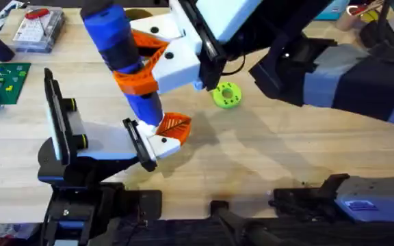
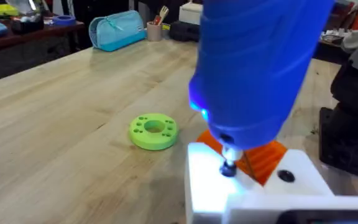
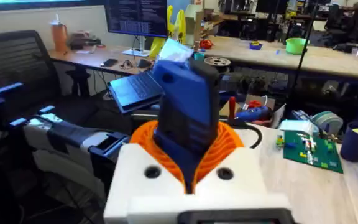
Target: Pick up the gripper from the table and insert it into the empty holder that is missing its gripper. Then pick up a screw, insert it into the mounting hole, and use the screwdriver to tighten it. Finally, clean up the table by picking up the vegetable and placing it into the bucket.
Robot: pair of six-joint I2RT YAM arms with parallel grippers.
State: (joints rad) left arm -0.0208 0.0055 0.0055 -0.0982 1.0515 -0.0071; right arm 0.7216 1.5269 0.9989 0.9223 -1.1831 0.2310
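— Where's the screwdriver [image 1: 125,58]?

— Upright over the middle of the surface [image 1: 286,150], a bright blue cylinder with a darker band partway down. The right tool [image 1: 157,63] has its white fingers with orange ribbed pads closed around the body. From the right wrist, the dark blue top of the driver stands between those orange pads.

— And the tip?

— The left wrist view shows a thin metal tip coming out of the blue nose, with a small blue light glowing on the side. It points down onto the white block of the gripper [image 1: 169,133], at a dark screw head [image 2: 229,168].

— What does that gripper look like?

— A small white block with an orange ribbed triangular finger, seated at the end of the holder [image 1: 139,143], whose black bracket caps a grey-white arm.

— The left tool?

— It is shut.

— Anything else nearby?

— A lime-green disc [image 1: 226,95] lies flat, near the middle of the surface.
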